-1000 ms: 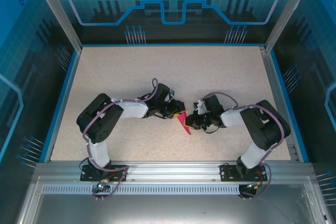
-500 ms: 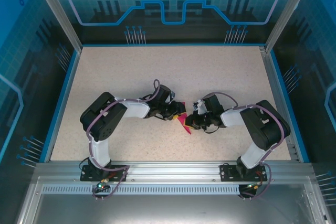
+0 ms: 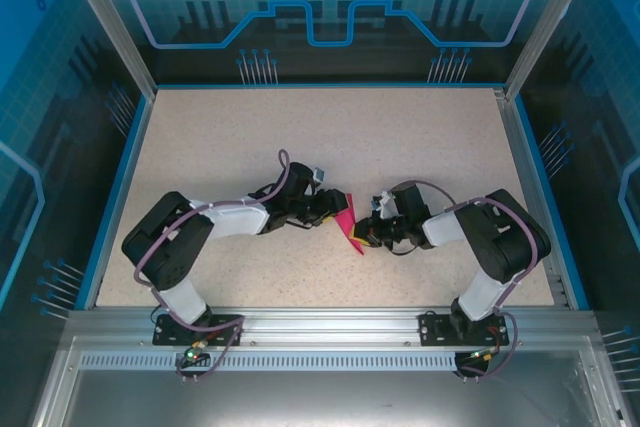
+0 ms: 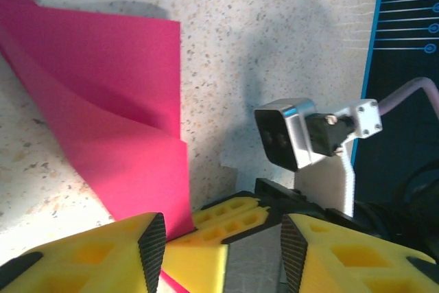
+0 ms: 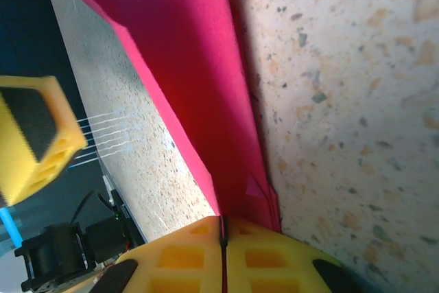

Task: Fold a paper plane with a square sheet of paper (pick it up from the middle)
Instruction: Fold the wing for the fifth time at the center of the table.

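Note:
The magenta-pink paper [image 3: 348, 224] is folded into a narrow pointed plane shape and stands on edge at the table's middle, between both grippers. My right gripper [image 5: 221, 230] is shut on its lower folded edge, with the paper [image 5: 185, 66] rising away from the fingers. My left gripper [image 4: 223, 255] is open. Its two yellow fingers straddle the right gripper's closed yellow fingers [image 4: 219, 228] without touching them, and the paper [image 4: 103, 101] runs down into the gap just right of its left pad. In the top view the left gripper [image 3: 326, 209] and the right gripper [image 3: 371, 234] face each other.
The speckled table [image 3: 250, 137] is bordered by a blue rim [image 3: 118, 187] and clear enclosure walls. The right wrist camera [image 4: 288, 132] sits close in front of the left gripper. A left finger [image 5: 34, 142] shows beside the paper.
The left jaws have widened. The left arm's elbow has swung down and to the left, stretching the arm out. The right gripper still holds the paper, which sits about as high as before.

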### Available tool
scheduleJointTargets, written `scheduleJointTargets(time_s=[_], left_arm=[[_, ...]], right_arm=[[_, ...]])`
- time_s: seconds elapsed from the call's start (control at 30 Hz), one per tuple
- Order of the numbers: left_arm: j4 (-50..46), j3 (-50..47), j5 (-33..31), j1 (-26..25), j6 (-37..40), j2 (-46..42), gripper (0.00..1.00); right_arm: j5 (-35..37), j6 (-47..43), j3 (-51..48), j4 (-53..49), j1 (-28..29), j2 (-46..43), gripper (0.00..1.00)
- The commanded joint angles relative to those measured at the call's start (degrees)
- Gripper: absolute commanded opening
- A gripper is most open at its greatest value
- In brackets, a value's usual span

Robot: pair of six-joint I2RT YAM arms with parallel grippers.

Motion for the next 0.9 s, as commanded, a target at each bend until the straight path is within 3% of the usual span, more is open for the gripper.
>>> scheduleJointTargets(time_s=[0.0, 0.23, 0.87], left_arm=[[2.82, 0.29, 0.66, -0.25, -0.9, 2.14, 0.5], [2.92, 1.88, 1.47, -0.51, -0.27, 4.39, 0.49], [1.52, 6.87, 2.62, -0.75, 2.49, 12.87, 0.48]], right_arm=[[3.79, 2.0, -2.31, -3.91, 0.26, 3.93, 0.07], [4.39, 5.51, -5.02, 1.1, -0.29, 4.7, 0.07], [4.8, 6.36, -5.2, 0.52, -0.4, 5.12, 0.08]])
